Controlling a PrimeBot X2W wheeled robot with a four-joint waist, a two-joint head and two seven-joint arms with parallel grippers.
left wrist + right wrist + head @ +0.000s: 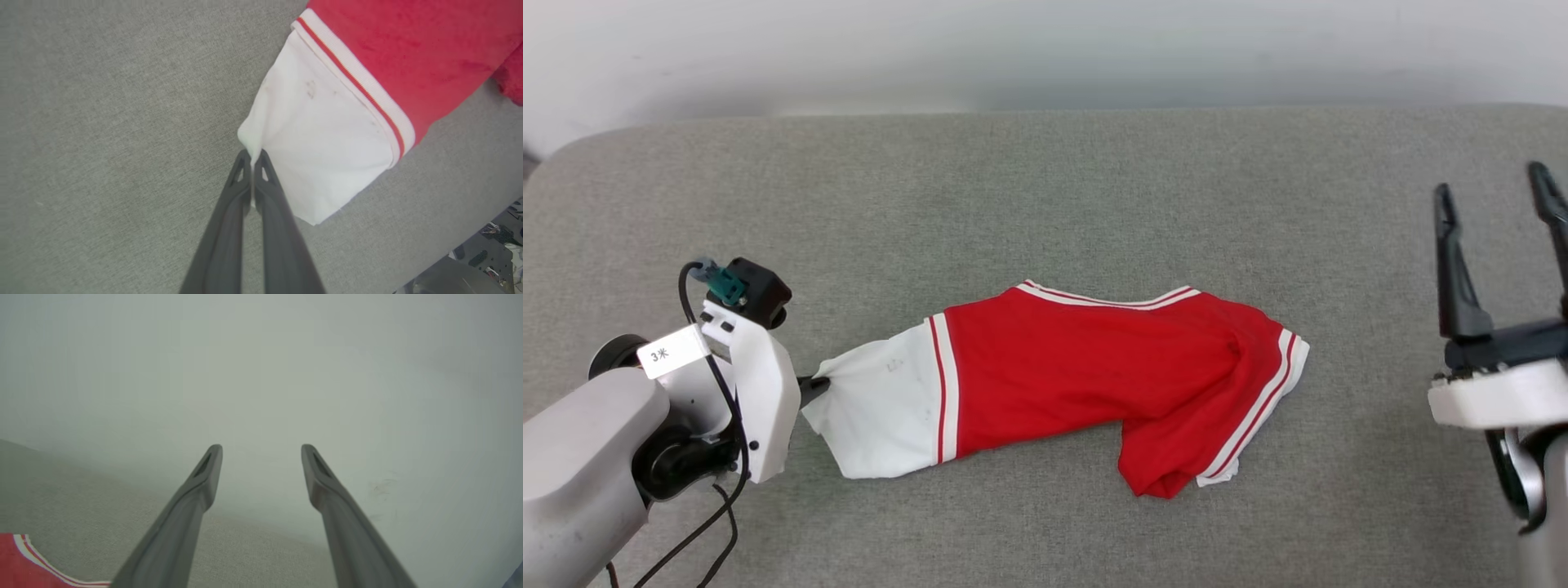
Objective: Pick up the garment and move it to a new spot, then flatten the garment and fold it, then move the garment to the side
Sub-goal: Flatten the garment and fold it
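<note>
Pinching garment [1078, 367]; wrist tag [672, 353] "3米"

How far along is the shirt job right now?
Done: the left gripper is shut on the edge of the white sleeve of the garment. In hand: the pickup; the garment lies bunched on the grey surface, seemingly not yet lifted. Left: moving it, flattening, folding, setting it aside. The right gripper is open, apart from the cloth.
</note>
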